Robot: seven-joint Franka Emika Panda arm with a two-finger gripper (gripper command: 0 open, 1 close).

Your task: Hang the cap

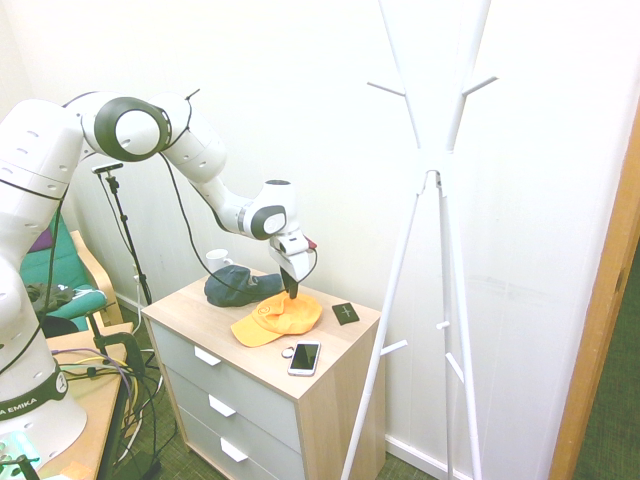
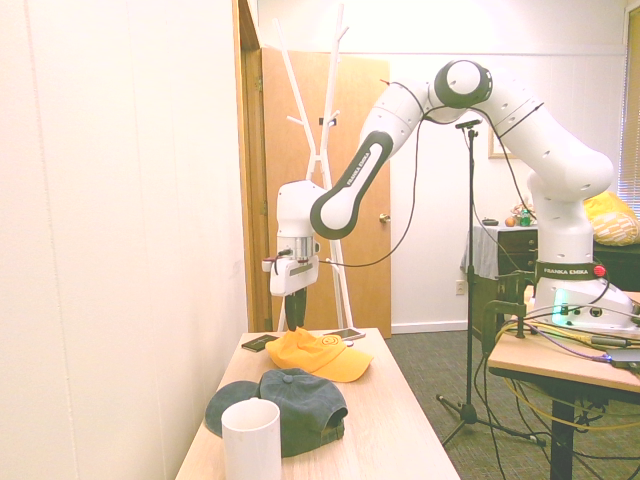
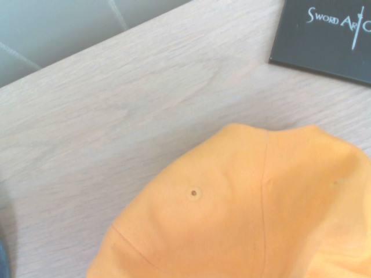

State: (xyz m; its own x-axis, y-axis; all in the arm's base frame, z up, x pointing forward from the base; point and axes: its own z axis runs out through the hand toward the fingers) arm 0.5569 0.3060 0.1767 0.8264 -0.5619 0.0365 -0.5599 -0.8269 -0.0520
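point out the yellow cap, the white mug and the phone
yellow cap (image 1: 292, 315), first exterior view, on its crown
white mug (image 2: 252, 443), second exterior view, on its side wall
phone (image 1: 304, 357), first exterior view, on its dark screen

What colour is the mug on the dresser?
White; the mug shows best in the second exterior view.

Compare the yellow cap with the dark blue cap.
The yellow cap lies under the gripper; the blue cap lies beside the white mug. The yellow cap has a small round front logo; the blue cap shows none. Both rest on the dresser.
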